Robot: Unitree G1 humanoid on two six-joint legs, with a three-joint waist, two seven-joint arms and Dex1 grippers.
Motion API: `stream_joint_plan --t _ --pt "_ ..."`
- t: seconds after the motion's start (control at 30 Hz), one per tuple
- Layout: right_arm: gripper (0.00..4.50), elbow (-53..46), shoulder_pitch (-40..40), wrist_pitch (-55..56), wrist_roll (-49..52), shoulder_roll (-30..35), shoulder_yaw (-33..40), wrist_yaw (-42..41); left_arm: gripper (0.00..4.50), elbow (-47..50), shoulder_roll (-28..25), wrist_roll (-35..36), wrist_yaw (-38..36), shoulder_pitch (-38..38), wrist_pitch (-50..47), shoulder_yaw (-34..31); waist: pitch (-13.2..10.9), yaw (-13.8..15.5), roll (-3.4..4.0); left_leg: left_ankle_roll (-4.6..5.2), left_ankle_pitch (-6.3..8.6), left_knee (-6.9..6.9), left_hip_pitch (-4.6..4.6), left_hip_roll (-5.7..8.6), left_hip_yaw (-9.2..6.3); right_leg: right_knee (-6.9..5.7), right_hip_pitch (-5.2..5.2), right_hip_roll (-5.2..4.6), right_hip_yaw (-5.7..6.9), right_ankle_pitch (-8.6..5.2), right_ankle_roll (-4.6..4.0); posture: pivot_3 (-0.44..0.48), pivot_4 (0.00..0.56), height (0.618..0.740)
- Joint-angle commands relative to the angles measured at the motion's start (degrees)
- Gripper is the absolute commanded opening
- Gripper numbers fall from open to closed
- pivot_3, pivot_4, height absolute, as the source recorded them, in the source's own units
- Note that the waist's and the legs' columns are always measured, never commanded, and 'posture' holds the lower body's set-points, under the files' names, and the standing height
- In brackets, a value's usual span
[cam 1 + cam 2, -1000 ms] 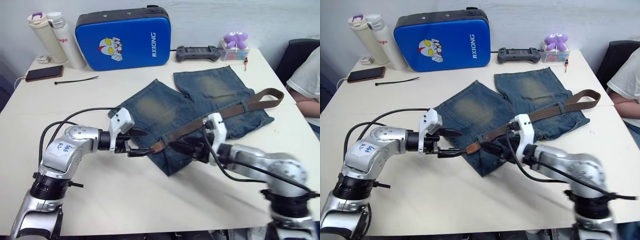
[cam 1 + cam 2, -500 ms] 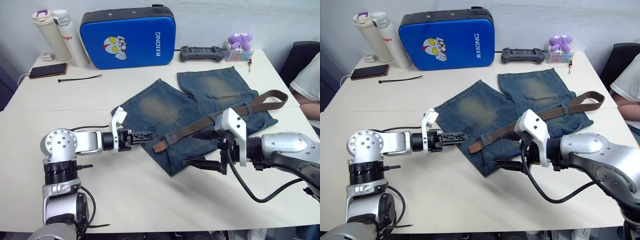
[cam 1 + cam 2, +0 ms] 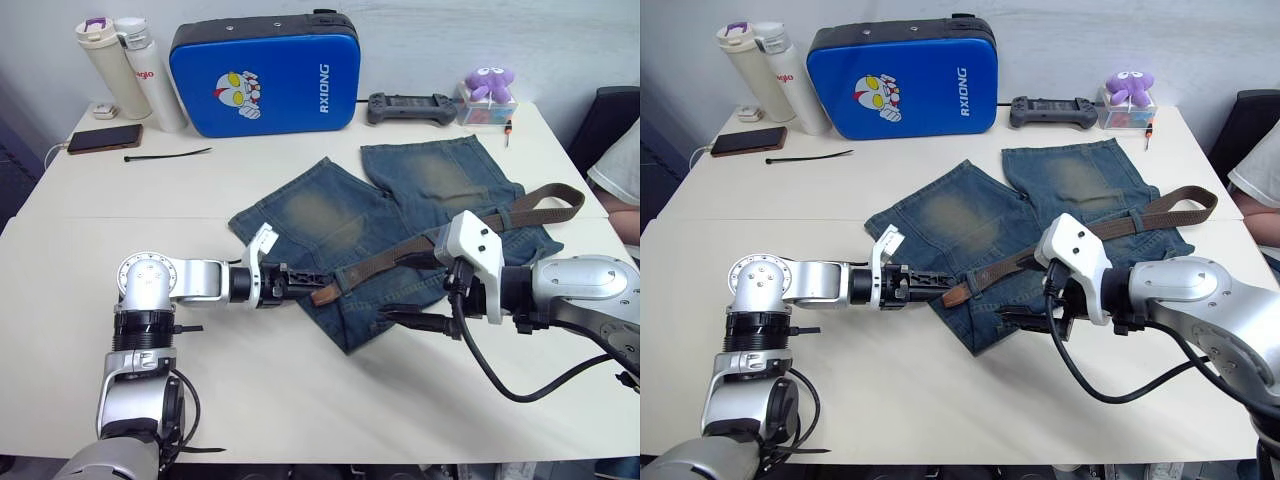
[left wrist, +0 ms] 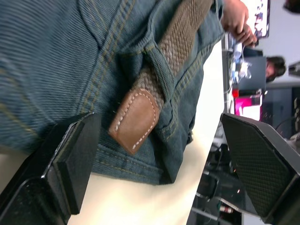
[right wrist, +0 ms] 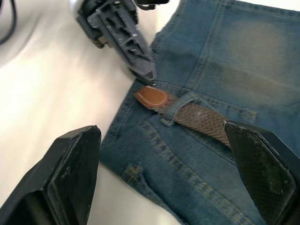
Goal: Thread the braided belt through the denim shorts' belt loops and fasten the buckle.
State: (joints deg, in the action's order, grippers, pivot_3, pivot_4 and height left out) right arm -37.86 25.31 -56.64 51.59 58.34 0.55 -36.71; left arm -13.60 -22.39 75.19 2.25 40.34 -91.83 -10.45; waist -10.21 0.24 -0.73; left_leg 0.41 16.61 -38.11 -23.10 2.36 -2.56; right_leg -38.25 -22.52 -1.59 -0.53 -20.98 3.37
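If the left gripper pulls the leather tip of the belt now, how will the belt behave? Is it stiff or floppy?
Probably floppy: the braided belt bends and curves across the denim shorts. Its leather tip looks flat and firmer, so easier to pinch. The belt loop sits tight around the strap, so the shorts may drag along with it. The left gripper is open beside the tip.

Buckle end of braided belt (image 3: pixel 470 228) not discernible, too small at far loop. Belt's mid-run hidden behind right gripper (image 3: pixel 408 290) body. Person (image 3: pixel 622 170) cut off by frame edge.
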Motion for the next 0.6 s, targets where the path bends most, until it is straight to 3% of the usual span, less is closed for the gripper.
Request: stream_joint_plan --t 0.03,0.27,0.6 --pt "4.48 -1.7 0.8 -0.8 0.3 -0.1 3.2 1.4 4.5 -0.9 2.3 -0.1 0.0 0.7 -0.7 1.0 0.0 0.1 0.0 0.0 0.0 0.0 0.0 0.0 0.0 0.0 0.0 0.0 0.0 0.0 0.0 0.0 0.15 0.739" --pt "4.48 -2.6 0.5 -2.7 1.8 -0.1 5.4 2.8 4.5 -2.1 6.6 -3.2 0.9 1.2 -0.7 -0.5 0.0 1.0 -0.02 0.01 0.01 -0.03 -0.03 0.02 0.01 0.05 0.01 -0.01 0.0 0.0 0.0 0.0 0.15 0.739" --pt "4.48 -2.9 -0.5 -3.8 1.6 0.9 6.8 2.6 4.5 -1.0 4.5 -9.3 1.0 1.2 -0.7 -0.4 0.0 1.0 -0.04 0.01 0.01 -0.03 -0.02 0.01 0.02 0.02 0.02 0.01 0.0 0.0 0.0 0.0 0.15 0.739"
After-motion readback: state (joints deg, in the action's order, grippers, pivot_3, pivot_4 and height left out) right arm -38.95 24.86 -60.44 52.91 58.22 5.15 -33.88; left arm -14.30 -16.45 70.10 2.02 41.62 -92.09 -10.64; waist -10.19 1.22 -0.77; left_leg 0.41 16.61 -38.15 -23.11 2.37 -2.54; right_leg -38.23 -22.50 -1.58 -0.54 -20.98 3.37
